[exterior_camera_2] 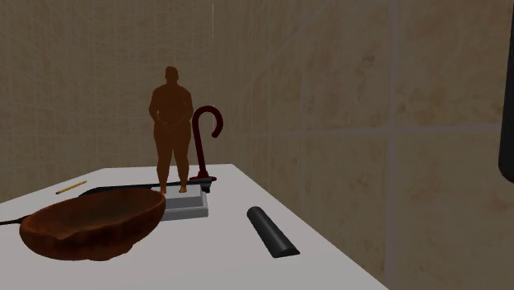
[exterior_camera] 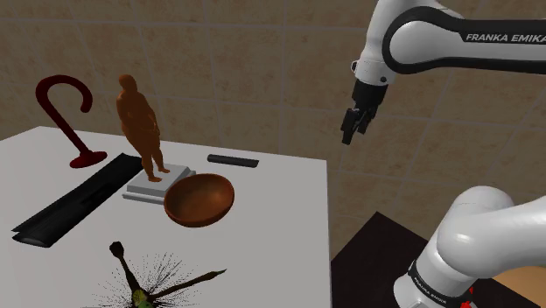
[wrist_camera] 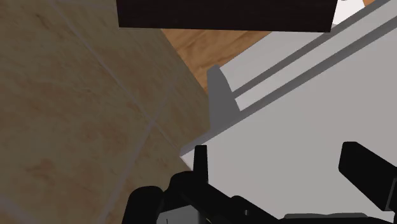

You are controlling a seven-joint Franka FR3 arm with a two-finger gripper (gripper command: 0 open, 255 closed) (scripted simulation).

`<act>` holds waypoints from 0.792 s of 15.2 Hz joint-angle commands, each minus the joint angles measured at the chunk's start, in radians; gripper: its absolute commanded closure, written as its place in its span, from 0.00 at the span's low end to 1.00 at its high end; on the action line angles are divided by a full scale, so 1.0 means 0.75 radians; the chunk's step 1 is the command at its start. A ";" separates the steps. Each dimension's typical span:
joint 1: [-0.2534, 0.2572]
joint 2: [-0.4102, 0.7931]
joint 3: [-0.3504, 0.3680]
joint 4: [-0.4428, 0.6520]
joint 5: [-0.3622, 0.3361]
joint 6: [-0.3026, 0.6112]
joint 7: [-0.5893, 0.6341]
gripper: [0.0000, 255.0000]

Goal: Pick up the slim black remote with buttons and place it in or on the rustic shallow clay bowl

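The slim black remote (exterior_camera: 232,161) (exterior_camera_2: 272,231) lies flat on the white table (exterior_camera: 280,227), near its far edge. The brown clay bowl (exterior_camera: 199,199) (exterior_camera_2: 91,222) sits a little in front of it, toward the shoulder view's left, and nothing is in it. My gripper (exterior_camera: 350,133) hangs in the air well above table height, past the table's right edge in the shoulder view and far from the remote. In the wrist view the gripper (wrist_camera: 275,153) is open, its black fingers (wrist_camera: 200,162) apart with nothing between them, over the white surface.
A brown human figurine (exterior_camera: 140,127) on a grey base stands beside the bowl. A dark red hooked stand (exterior_camera: 66,109), a long black slab (exterior_camera: 74,203) and a spiky dark object (exterior_camera: 153,280) occupy the table's left and front. A tiled wall runs behind.
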 commanded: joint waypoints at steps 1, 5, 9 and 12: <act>0.000 0.000 0.000 0.000 0.000 0.000 0.000 0.00; 0.036 0.221 0.006 0.092 0.015 0.109 -0.050 0.00; 0.068 0.440 0.016 0.210 0.030 0.191 -0.100 0.00; 0.091 0.602 0.026 0.314 0.041 0.234 -0.136 0.00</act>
